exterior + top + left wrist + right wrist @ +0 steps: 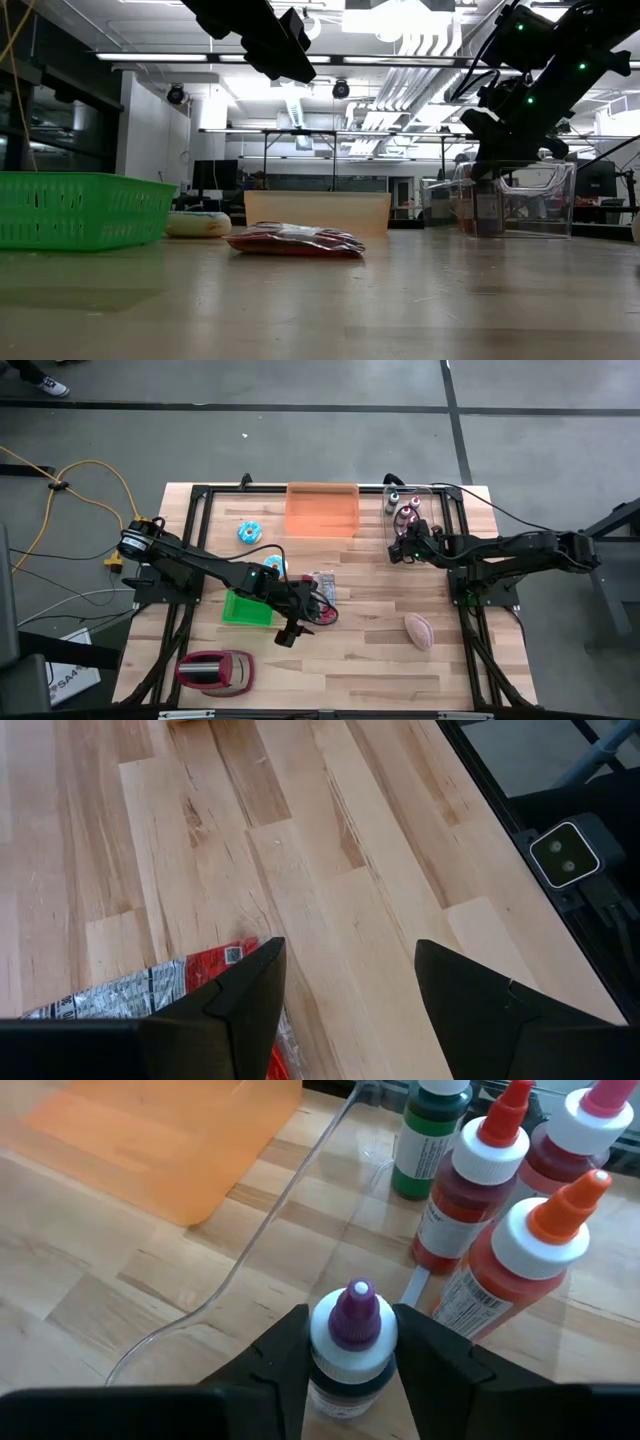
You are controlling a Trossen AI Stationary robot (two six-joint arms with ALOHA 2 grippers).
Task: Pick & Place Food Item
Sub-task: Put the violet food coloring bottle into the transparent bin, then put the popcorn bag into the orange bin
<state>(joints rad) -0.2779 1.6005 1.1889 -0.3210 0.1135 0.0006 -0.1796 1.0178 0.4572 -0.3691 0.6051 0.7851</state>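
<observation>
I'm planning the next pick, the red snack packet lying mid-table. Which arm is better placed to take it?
Left. The left gripper hangs open right over the red snack packet, which shows beside its fingers. The right gripper is far off at the clear bin, closed around a purple-capped bottle.

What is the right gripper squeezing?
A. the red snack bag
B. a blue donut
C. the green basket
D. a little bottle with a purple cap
D: in the right wrist view the right gripper has its two fingers closed around a bottle with a purple cap, next to other bottles in the clear bin.
</observation>
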